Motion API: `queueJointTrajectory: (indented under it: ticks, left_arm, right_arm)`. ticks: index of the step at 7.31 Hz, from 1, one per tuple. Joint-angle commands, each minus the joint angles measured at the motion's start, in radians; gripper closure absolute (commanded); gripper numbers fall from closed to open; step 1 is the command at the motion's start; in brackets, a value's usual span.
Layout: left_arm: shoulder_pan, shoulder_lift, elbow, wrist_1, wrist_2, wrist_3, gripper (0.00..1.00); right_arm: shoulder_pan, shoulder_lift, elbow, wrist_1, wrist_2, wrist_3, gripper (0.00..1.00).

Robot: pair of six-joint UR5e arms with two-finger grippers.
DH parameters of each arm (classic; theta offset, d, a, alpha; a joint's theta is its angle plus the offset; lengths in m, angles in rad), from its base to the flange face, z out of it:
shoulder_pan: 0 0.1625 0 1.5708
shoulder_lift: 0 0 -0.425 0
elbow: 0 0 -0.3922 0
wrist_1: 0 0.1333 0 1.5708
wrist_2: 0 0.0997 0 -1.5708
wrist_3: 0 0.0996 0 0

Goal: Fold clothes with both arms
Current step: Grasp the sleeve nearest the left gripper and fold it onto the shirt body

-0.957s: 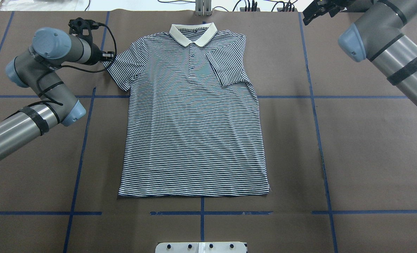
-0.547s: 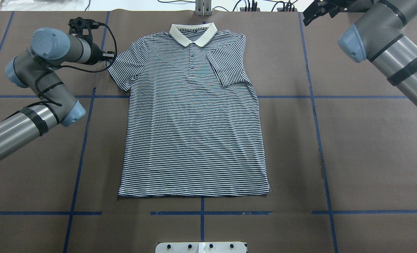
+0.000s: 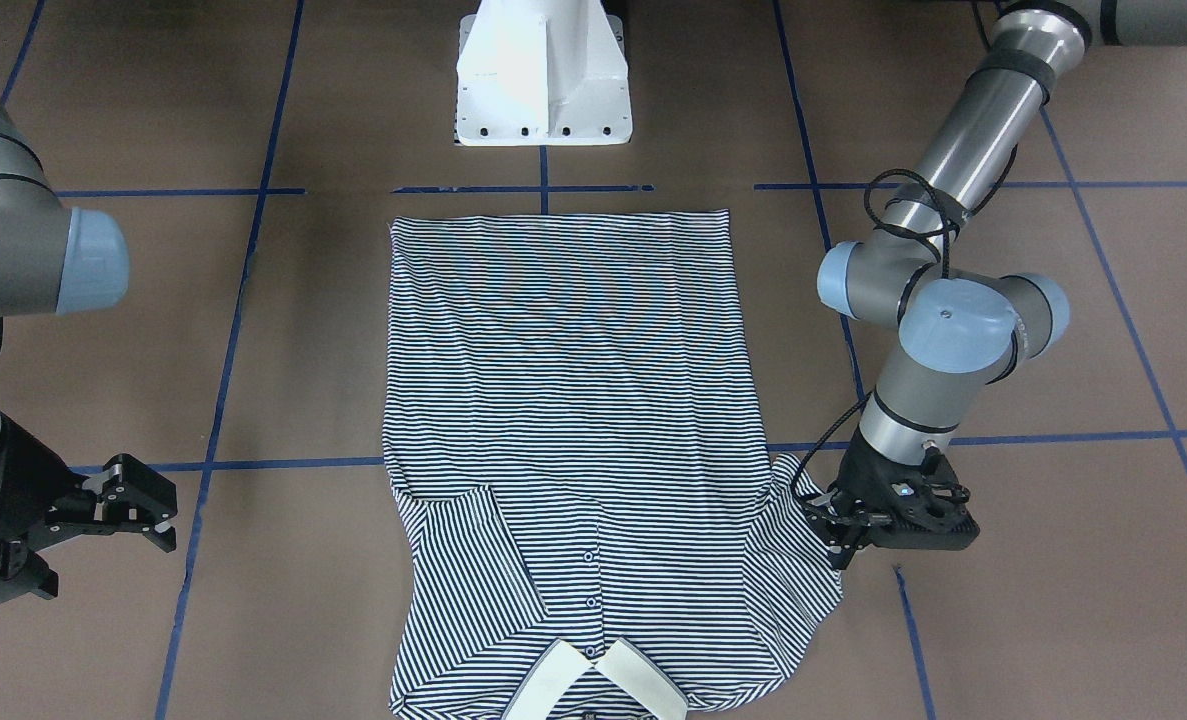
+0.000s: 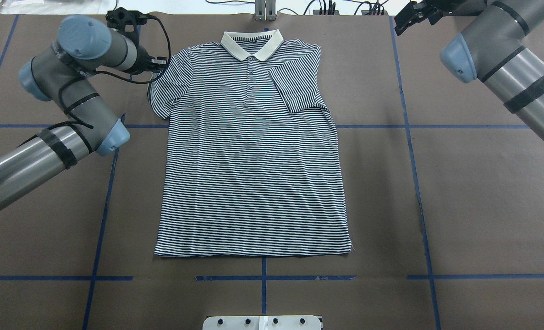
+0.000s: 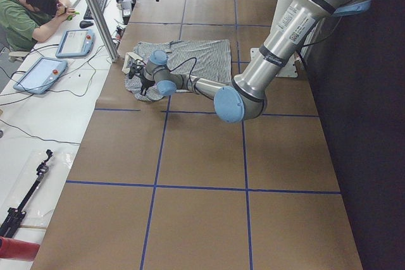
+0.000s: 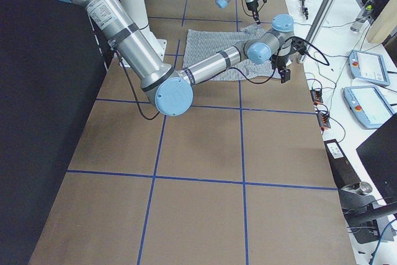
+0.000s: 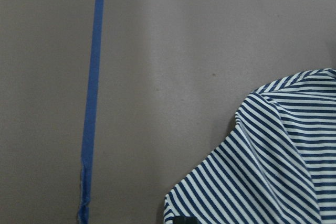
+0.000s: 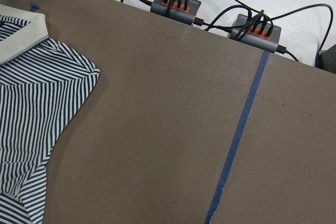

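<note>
The striped polo shirt (image 4: 253, 160) lies flat on the brown table, its cream collar (image 4: 252, 43) at the far edge. One sleeve (image 4: 297, 87) is folded inward across the chest. My left gripper (image 4: 158, 64) (image 3: 831, 525) is shut on the edge of the other sleeve (image 7: 262, 166), which is lifted slightly and drawn in toward the body. A black fingertip (image 7: 181, 220) shows at that sleeve's hem in the left wrist view. My right gripper (image 3: 153, 510) (image 4: 402, 19) hovers open over the table's far right part, holding nothing, well away from the shirt (image 8: 31, 87).
The white pedestal base (image 3: 543, 70) stands at the robot's side beyond the shirt's hem. Blue tape lines (image 4: 414, 160) grid the table. Power strips with cables (image 8: 176, 6) lie along the far edge. A person (image 5: 28, 11) sits at a side desk with tablets (image 6: 366, 66).
My left gripper has moved toward the shirt and the far edge, carrying the sleeve inward with it. The right arm has barely moved.
</note>
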Motion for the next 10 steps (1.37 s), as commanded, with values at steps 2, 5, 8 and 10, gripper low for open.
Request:
queueJointTrajectory:
  ticks: [2, 5, 8, 10]
  left_arm:
    - [0.077, -0.207, 0.077, 0.178, 0.009, -0.171, 1.00]
    - [0.108, -0.288, 0.176, 0.176, 0.010, -0.239, 1.00]
    - [0.112, -0.268, 0.106, 0.167, 0.000, -0.141, 0.00]
    - [0.108, -0.185, -0.038, 0.189, -0.060, -0.096, 0.00]
  right_arm:
    - [-0.001, 0.001, 0.000, 0.000, 0.000, 0.005, 0.00]
    - [-0.001, 0.005, 0.001, 0.000, -0.002, 0.007, 0.00]
    - [-0.010, 0.009, 0.021, 0.003, -0.002, 0.014, 0.00]
    - [-0.071, -0.006, 0.118, 0.000, -0.002, 0.203, 0.00]
